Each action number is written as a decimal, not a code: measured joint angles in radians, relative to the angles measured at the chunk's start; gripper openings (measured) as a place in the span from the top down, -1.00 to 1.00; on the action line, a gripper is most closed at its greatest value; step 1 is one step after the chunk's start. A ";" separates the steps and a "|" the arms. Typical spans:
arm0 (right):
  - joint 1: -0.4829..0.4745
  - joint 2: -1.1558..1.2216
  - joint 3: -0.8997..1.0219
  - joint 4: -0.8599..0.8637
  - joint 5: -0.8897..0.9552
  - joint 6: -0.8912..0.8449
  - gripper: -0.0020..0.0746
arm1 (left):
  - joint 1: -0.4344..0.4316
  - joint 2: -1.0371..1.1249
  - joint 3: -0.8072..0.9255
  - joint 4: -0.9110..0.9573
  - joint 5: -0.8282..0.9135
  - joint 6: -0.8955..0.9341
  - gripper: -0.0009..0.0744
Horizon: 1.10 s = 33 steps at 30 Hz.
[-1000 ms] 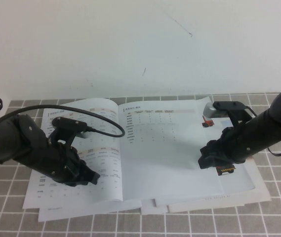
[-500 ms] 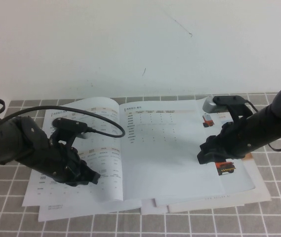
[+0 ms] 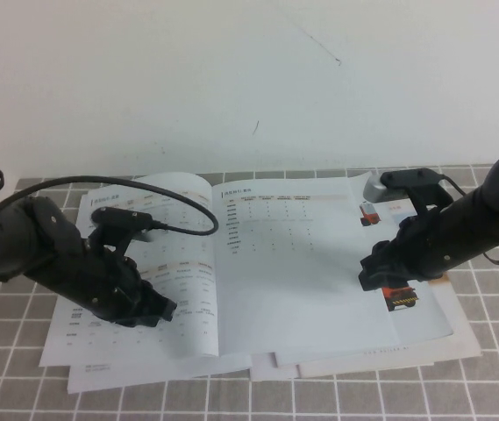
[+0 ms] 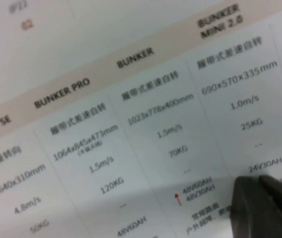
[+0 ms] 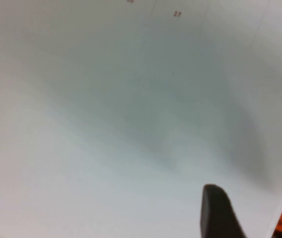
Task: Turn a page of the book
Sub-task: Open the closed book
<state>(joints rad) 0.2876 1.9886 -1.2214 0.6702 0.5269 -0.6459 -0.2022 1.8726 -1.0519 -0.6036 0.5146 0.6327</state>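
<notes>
The book (image 3: 284,263) lies open on the grey tiled mat, its pages printed with spec tables. My left gripper (image 3: 163,310) is shut, with its tips just above the lower part of the left page; the left wrist view shows its fingers (image 4: 250,198) together over the table text. My right gripper (image 3: 370,279) is at the right page's outer edge, beside a small orange vehicle photo (image 3: 400,298). In the right wrist view one finger (image 5: 217,210) lies over the white page (image 5: 131,124) close to its edge, apart from the other side; the second finger is hidden.
Larger loose white sheets (image 3: 363,361) stick out from under the book at the front. A black cable (image 3: 188,230) loops over the left page from the left arm. A white wall (image 3: 249,88) stands close behind the mat (image 3: 495,377).
My right gripper has shifted a little to the right and away from me along the right page's edge, uncovering more of the orange photo. My left gripper has stayed just above the left page.
</notes>
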 joint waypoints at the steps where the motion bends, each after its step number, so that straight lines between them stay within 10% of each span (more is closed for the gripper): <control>1: 0.000 0.000 0.000 -0.001 -0.001 0.000 0.13 | -0.001 -0.005 -0.005 0.008 0.003 0.000 0.99; 33: 0.000 0.000 0.000 -0.012 -0.033 0.028 0.13 | -0.052 0.247 -0.435 0.126 0.131 -0.067 0.99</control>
<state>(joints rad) 0.2876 1.9886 -1.2214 0.6580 0.4936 -0.6181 -0.2537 2.1198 -1.4864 -0.4781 0.6456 0.5658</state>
